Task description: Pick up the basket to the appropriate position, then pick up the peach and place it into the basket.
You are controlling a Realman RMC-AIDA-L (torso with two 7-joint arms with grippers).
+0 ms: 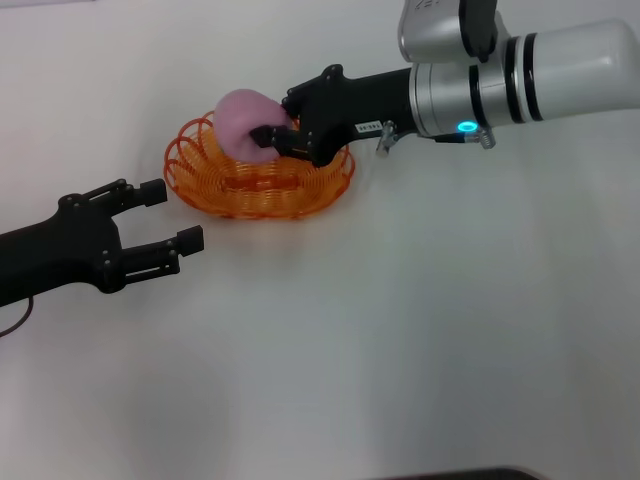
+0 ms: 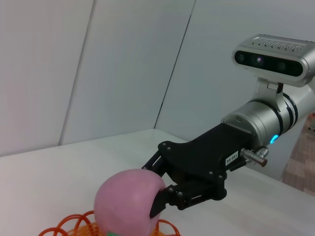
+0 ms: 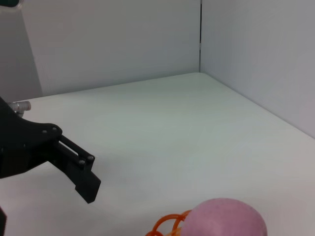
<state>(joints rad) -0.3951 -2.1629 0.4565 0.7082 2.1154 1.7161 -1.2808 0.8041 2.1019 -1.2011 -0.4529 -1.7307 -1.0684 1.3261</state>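
Note:
The orange wire basket (image 1: pixel 196 168) stands on the white table, left of the middle. My right gripper (image 1: pixel 272 120) is shut on the pink peach (image 1: pixel 240 118) and holds it over the far part of the basket, at about rim height. The left wrist view shows the peach (image 2: pixel 128 201) between the right gripper's black fingers (image 2: pixel 158 202), above the basket's loops (image 2: pixel 74 223). My left gripper (image 1: pixel 175 214) is open and empty, on the near left side of the basket and not touching it. The right wrist view shows the peach (image 3: pixel 224 219) and a little of the basket (image 3: pixel 165 225).
The white table (image 1: pixel 400 330) runs wide in front and to the right of the basket. Grey walls stand behind it (image 3: pixel 123 39). The right arm's silver forearm (image 1: pixel 520 75) reaches in from the upper right. A left gripper finger (image 3: pixel 84 183) shows in the right wrist view.

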